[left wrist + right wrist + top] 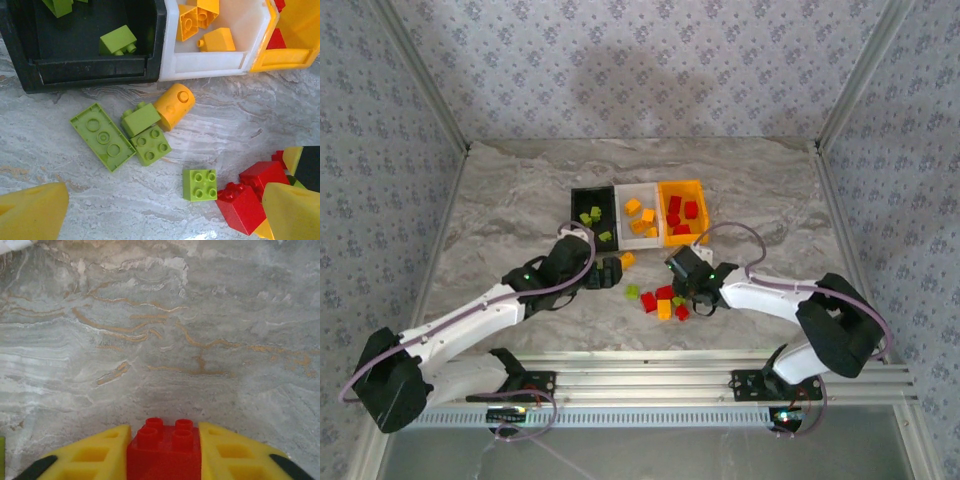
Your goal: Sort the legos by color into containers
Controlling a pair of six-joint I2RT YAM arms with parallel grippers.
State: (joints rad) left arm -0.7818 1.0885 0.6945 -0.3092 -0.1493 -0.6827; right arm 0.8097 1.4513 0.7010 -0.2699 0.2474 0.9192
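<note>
The right pincer [165, 462] is pressed onto a red brick [165, 447]. The brick is pinched between the two yellow fingers [95, 460] with its four studs turned up, and bare bench [160, 330] is seen beyond it. In the top view this pincer is found just in front of the orange-yellow bin [685, 188], beside a loose cluster [665, 302] of red, orange and green bricks near the middle of the bench.

The left pincer [164, 195] is spread wide, and nothing is held or touched by it. Four pieces are gathered ahead of it, just before the black bin [90, 70] and the white bin [200, 65]:
- A long green brick [102, 136] is laid hollow side up.
- A tipped green brick [140, 119] is pressed against an orange cylinder [175, 105].
- A square green brick [151, 145] is set studs up, touching both other green ones.

A second square green brick [200, 185] is set apart from these, near two red ones at the lower right of the left wrist view.

The three bins are joined in a row at mid-width, nearer the far edge of the bench than the near one. Green bricks are held in the black bin, orange ones in the white bin and red ones in the orange-yellow bin.
</note>
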